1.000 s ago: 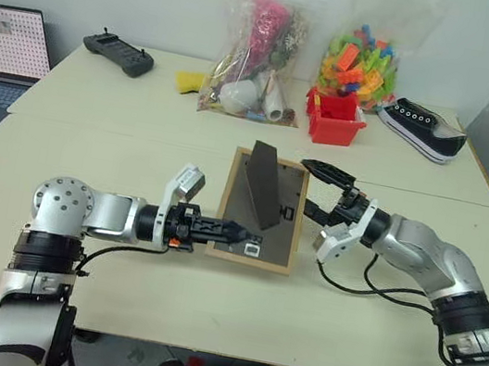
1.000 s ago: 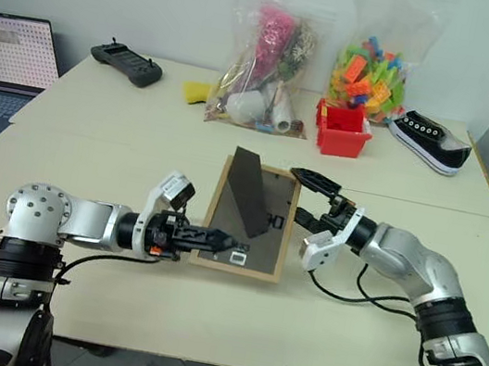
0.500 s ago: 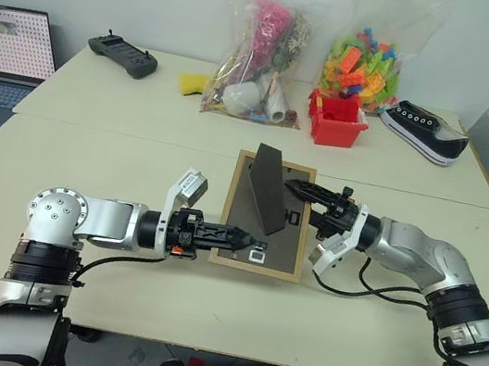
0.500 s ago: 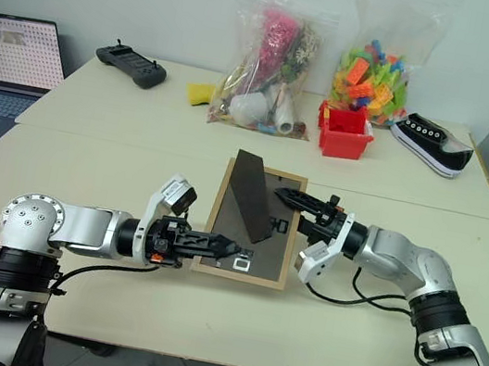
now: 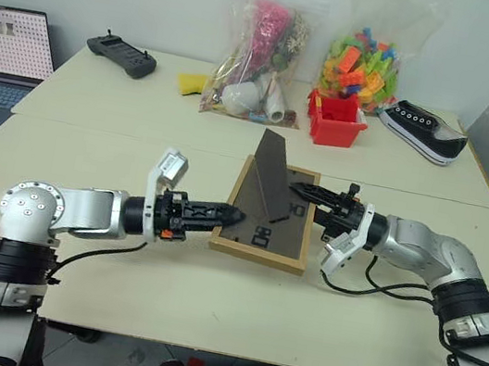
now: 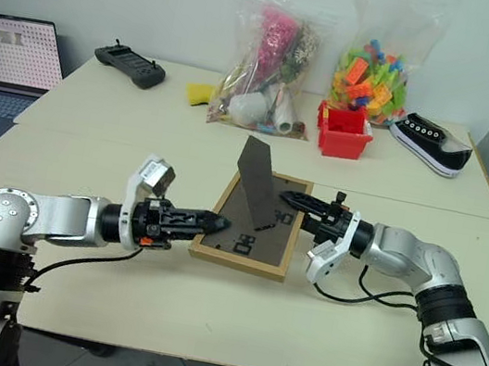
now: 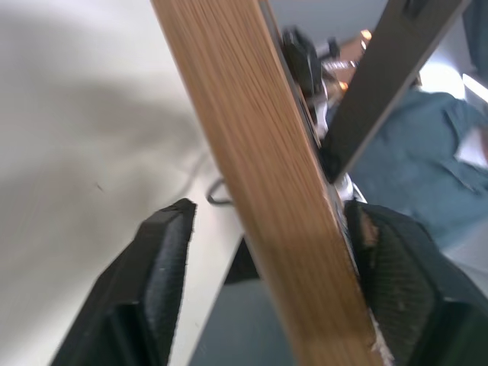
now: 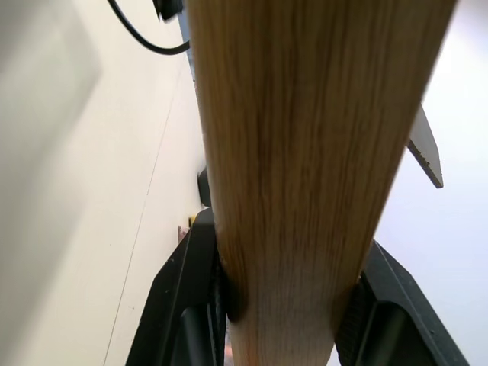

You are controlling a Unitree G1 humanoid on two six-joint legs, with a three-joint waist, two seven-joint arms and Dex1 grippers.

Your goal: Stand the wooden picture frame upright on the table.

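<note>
The wooden picture frame (image 5: 266, 235) is over the middle of the table (image 5: 140, 133), dark back facing up and its back stand (image 5: 271, 173) sticking up. The whole frame is raised off the table. My right gripper (image 5: 303, 191) is shut on the frame's right edge; in the right wrist view both fingers (image 8: 191, 305) press the wooden edge (image 8: 297, 152). My left gripper (image 5: 230, 213) is open at the frame's left edge. In the left wrist view the wooden edge (image 7: 267, 168) runs between the spread fingers (image 7: 164, 259).
Along the table's far side lie a black controller (image 5: 120, 54), a yellow object (image 5: 189, 83), a bag of mixed items (image 5: 253, 48), a red bin (image 5: 335, 121), a bag of bright bricks (image 5: 364, 57) and a black shoe (image 5: 423, 128). A laptop (image 5: 4, 49) sits at the far left.
My right gripper, open a second ago, has shut on the frame's right edge. My left gripper has opened off the left edge, and that arm has drawn back to the left.
</note>
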